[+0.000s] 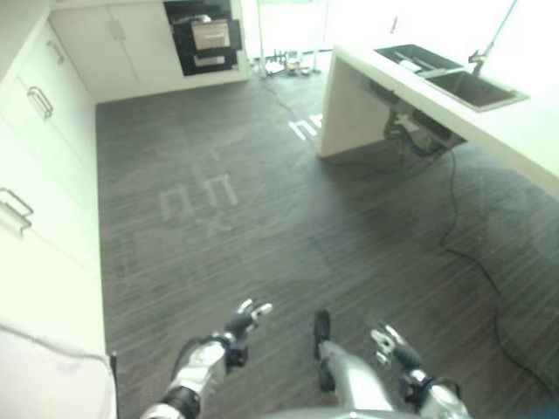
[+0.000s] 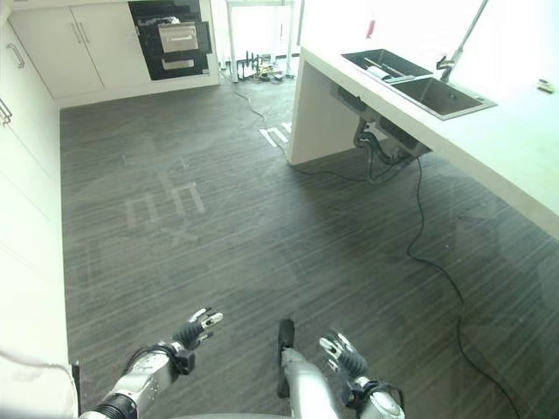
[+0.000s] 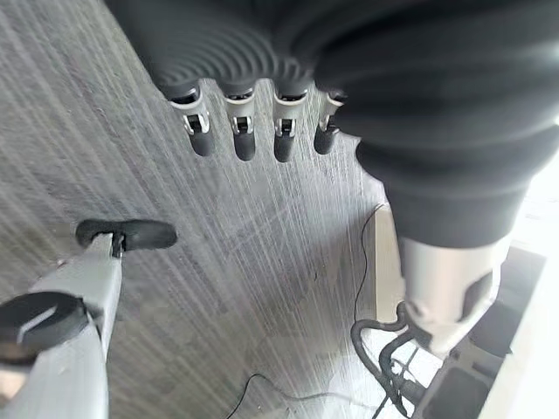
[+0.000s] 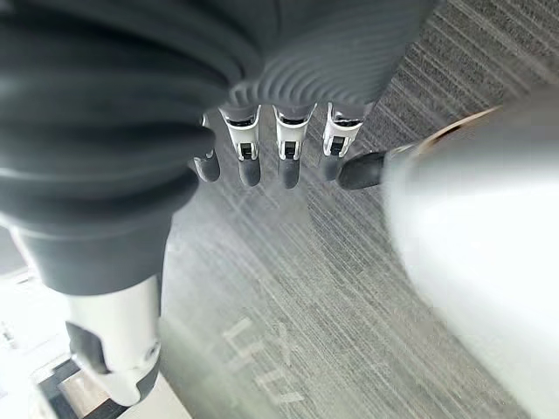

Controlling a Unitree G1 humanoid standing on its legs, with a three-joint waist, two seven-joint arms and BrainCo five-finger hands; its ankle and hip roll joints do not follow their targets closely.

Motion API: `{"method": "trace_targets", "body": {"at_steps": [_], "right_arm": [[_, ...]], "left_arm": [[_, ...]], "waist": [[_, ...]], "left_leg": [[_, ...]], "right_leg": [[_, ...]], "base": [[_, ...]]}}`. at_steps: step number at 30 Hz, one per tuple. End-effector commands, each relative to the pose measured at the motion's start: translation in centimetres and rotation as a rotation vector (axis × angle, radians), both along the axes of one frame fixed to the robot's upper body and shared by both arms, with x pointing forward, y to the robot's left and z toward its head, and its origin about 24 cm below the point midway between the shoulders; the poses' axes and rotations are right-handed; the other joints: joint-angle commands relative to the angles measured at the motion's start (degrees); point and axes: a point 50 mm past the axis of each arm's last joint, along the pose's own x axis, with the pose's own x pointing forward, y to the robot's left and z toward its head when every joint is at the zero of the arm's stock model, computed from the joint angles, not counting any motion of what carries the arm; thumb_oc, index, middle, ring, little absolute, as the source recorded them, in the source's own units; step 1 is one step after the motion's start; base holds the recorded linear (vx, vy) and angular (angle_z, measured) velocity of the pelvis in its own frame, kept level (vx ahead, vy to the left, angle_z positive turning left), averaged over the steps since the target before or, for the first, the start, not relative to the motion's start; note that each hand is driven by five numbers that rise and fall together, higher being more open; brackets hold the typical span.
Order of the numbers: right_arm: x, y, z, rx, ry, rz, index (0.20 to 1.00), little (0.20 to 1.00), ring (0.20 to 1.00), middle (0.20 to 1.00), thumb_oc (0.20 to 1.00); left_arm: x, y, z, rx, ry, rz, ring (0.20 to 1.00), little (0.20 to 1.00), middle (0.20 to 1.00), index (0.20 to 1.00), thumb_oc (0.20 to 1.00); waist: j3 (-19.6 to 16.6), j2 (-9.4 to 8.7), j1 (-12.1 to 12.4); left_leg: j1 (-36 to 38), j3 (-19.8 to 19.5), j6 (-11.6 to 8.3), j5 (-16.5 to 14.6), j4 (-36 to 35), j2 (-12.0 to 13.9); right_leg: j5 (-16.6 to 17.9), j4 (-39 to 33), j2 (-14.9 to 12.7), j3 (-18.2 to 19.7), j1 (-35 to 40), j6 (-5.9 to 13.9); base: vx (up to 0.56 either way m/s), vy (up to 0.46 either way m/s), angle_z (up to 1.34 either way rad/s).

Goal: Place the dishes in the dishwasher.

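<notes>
Hands low over the floor: my left hand and right hand hang open, empty (sink well apart, on the counter).

No words, numbers or labels can be read here. The grey floor has pale marks on it, made of short straight lines like boxes and a cross. They look a bit like letters, but they do not spell anything that can be read. More pale marks lie on the floor near the end of the white bench.
</notes>
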Motion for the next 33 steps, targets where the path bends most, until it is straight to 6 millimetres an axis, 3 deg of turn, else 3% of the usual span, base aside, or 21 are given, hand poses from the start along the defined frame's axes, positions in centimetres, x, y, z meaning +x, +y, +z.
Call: {"method": "trace_targets", "body": {"at_steps": [1, 3, 5, 7, 8, 10, 12, 14, 16, 17, 19, 22, 24, 26, 27, 30, 32, 33], "right_arm": [[3.8, 0.3, 2.5, 0.018, -0.192, 0.006, 1.0, 1.0, 1.0, 1.0, 1.0], [4.1, 0.5, 2.7, 0.009, -0.2, 0.03, 1.0, 1.0, 1.0, 1.0, 1.0], [4.3, 0.4, 2.9, -0.02, -0.194, 0.058, 1.0, 1.0, 1.0, 1.0, 1.0], [4.6, 0.1, 3.2, -0.035, -0.199, 0.083, 1.0, 1.0, 1.0, 1.0, 1.0], [4.7, -0.4, 3.4, -0.061, -0.201, 0.108, 1.0, 1.0, 1.0, 1.0, 1.0], [4.6, -1.3, 3.5, -0.082, -0.19, 0.094, 1.0, 1.0, 1.0, 1.0, 1.0], [4.7, -1.8, 3.7, -0.082, -0.188, 0.083, 1.0, 1.0, 1.0, 1.0, 1.0], [5.0, -1.7, 3.7, -0.081, -0.178, 0.088, 1.0, 1.0, 1.0, 1.0, 1.0], [4.8, -1.8, 3.4, -0.079, -0.164, 0.086, 1.0, 1.0, 1.0, 1.0, 1.0], [4.7, -2.0, 3.2, -0.079, -0.163, 0.085, 1.0, 1.0, 1.0, 1.0, 1.0], [4.6, -2.2, 3.0, -0.084, -0.163, 0.08, 1.0, 1.0, 1.0, 1.0, 1.0], [4.4, -2.1, 2.6, -0.077, -0.15, 0.032, 1.0, 1.0, 1.0, 1.0, 1.0], [3.9, -1.5, 2.2, -0.053, -0.139, 0.029, 1.0, 1.0, 1.0, 1.0, 1.0], [3.5, -0.5, 1.9, -0.049, -0.133, 0.019, 1.0, 1.0, 1.0, 1.0, 1.0], [3.2, 0.1, 1.8, -0.031, -0.13, 0.009, 1.0, 1.0, 1.0, 1.0, 1.0], [3.0, 0.7, 1.7, -0.034, -0.126, 0.045, 1.0, 1.0, 1.0, 1.0, 1.0], [3.1, 0.8, 1.7, -0.028, -0.128, 0.029, 1.0, 1.0, 1.0, 1.0, 1.0], [3.2, 0.5, 1.8, -0.028, -0.132, 0.015, 1.0, 1.0, 1.0, 1.0, 1.0]], "left_arm": [[1.0, -0.1, 1.2, 0.002, -0.098, -0.028, 1.0, 1.0, 1.0, 1.0, 1.0], [1.0, -0.1, 1.1, -0.008, -0.095, -0.015, 1.0, 1.0, 1.0, 1.0, 1.0], [1.1, 0.0, 1.3, -0.017, -0.096, 0.005, 1.0, 1.0, 1.0, 1.0, 1.0], [1.4, 0.0, 1.5, -0.035, -0.11, 0.017, 1.0, 1.0, 1.0, 1.0, 1.0], [1.5, -0.2, 1.8, -0.059, -0.122, 0.016, 1.0, 1.0, 1.0, 1.0, 1.0], [1.6, -0.3, 2.0, -0.065, -0.123, 0.0, 1.0, 1.0, 1.0, 1.0, 1.0], [1.5, -0.4, 2.3, -0.068, -0.125, -0.028, 1.0, 1.0, 1.0, 1.0, 1.0], [1.1, -0.1, 2.4, -0.062, -0.127, -0.025, 1.0, 1.0, 1.0, 1.0, 1.0], [0.7, 0.1, 2.3, -0.064, -0.119, -0.024, 1.0, 1.0, 1.0, 1.0, 1.0], [0.5, 0.0, 2.3, -0.065, -0.118, -0.036, 1.0, 1.0, 1.0, 1.0, 1.0], [0.2, -0.1, 2.1, -0.069, -0.12, -0.05, 1.0, 1.0, 1.0, 1.0, 1.0], [0.1, -0.7, 1.7, -0.052, -0.113, -0.09, 1.0, 1.0, 1.0, 1.0, 1.0], [0.4, -0.7, 1.4, -0.039, -0.11, -0.105, 1.0, 1.0, 1.0, 1.0, 1.0], [1.0, -1.0, 1.5, -0.024, -0.11, -0.133, 1.0, 1.0, 1.0, 1.0, 1.0], [1.3, -1.0, 1.6, -0.007, -0.111, -0.149, 1.0, 1.0, 1.0, 1.0, 1.0], [1.4, -0.7, 1.6, 0.01, -0.11, -0.126, 1.0, 1.0, 1.0, 1.0, 1.0], [1.3, -0.3, 1.7, -0.003, -0.12, -0.113, 1.0, 1.0, 1.0, 1.0, 1.0], [1.4, -0.1, 2.0, -0.001, -0.127, -0.12, 1.0, 1.0, 1.0, 1.0, 1.0]], "waist": [[-1.02, -0.5, 0.05], [-1.78, -0.21, -0.09], [-2.46, 0.28, -0.24], [-2.43, -0.01, 0.3], [-1.92, -0.45, 0.85], [-1.39, -0.96, 1.43], [-0.57, -0.55, 2.69], [-0.26, 0.06, 3.61], [-0.45, 0.42, 5.72], [-0.4, 0.51, 6.73], [-0.34, 0.51, 7.42], [-1.17, 0.98, 7.35], [-2.1, 0.77, 6.43], [-2.76, 0.61, 5.31], [-2.73, 1.01, 4.69], [-1.72, 1.79, 4.68], [-0.53, 1.68, 4.15], [-0.02, 1.14, 3.75]], "left_leg": [[-8.05, 1.56, 0.66, 3.25, -0.52, 3.03], [-7.9, 2.51, -0.06, 2.3, 2.54, 3.61], [-9.8, 4.34, -1.93, 6.29, 10.68, 4.89], [-14.09, 5.48, -3.79, 10.53, 23.57, 5.57], [-19.07, 6.34, -4.93, 13.2, 34.79, 5.31], [-26.08, 7.25, -5.01, 15.56, 41.05, 6.9], [-31.45, 7.62, -3.96, 14.79, 37.55, 7.44], [-30.08, 7.91, -4.01, 14.89, 19.1, 9.66], [-30.68, 2.44, -5.35, 18.17, 3.65, 10.19], [-31.77, 0.61, -6.46, 20.92, -0.67, 10.79], [-33.24, 0.53, -6.87, 21.73, -1.49, 10.81], [-31.15, 1.31, -5.41, 20.38, -0.55, 9.41], [-27.77, 1.4, -2.83, 18.61, -1.49, 7.54], [-25.68, 1.72, -0.38, 17.45, -2.06, 5.55], [-23.88, 2.45, 1.12, 15.98, -2.1, 4.81], [-20.69, 5.09, 1.54, 14.61, -2.56, 5.23], [-18.07, 6.11, 1.31, 13.59, -3.37, 5.26], [-17.02, 6.25, 0.91, 13.03, -3.89, 5.04]], "right_leg": [[8.17, -2.55, -2.76, 3.48, 9.79, 4.32], [6.04, -1.03, -2.07, 3.06, 10.66, 2.9], [3.73, -0.58, -0.94, 2.64, 12.29, 0.87], [1.94, -0.24, -1.04, 1.81, 14.07, -0.78], [0.51, 0.01, -1.27, 2.18, 16.04, -2.11], [-0.7, -0.2, -1.4, 2.62, 18.59, -3.37], [-2.42, -0.71, -0.38, 4.61, 21.87, -3.75], [-4.24, -1.51, 0.85, 7.25, 24.37, -2.45], [-4.47, -3.8, 1.54, 10.77, 27.31, -1.39], [-4.46, -5.19, 1.46, 12.28, 29.08, -1.0], [-5.03, -5.72, 0.54, 12.98, 30.77, -0.21], [-7.2, -3.5, -1.46, 12.43, 31.77, 1.05], [-5.23, 2.36, -2.53, 11.01, 29.43, 2.12], [-0.59, 11.38, -3.34, 10.43, 26.17, 3.46], [2.42, 21.89, -3.54, 8.31, 22.3, 4.82], [4.74, 30.68, -6.06, 3.29, 17.27, 5.47], [3.73, 26.87, -4.74, 1.06, 14.12, 5.31], [3.44, 19.61, -4.84, 0.21, 13.91, 5.24]], "base": [[0.48, -0.254, 0.23], [0.35, -0.195, 0.08], [0.31, -0.214, -0.04], [0.31, -0.259, -0.32], [0.33, -0.232, -0.7], [0.34, -0.169, -0.56], [0.38, -0.007, -0.27], [0.52, 0.203, -0.42], [0.59, 0.293, -0.72], [0.53, 0.29, -0.7], [0.42, 0.328, -0.89], [0.46, 0.43, -0.41], [0.4, 0.359, -0.61], [0.33, 0.377, 0.06], [0.26, 0.335, 0.08], [0.19, 0.254, -0.1], [0.21, 0.049, -0.59], [0.2, -0.093, -0.62]]}}
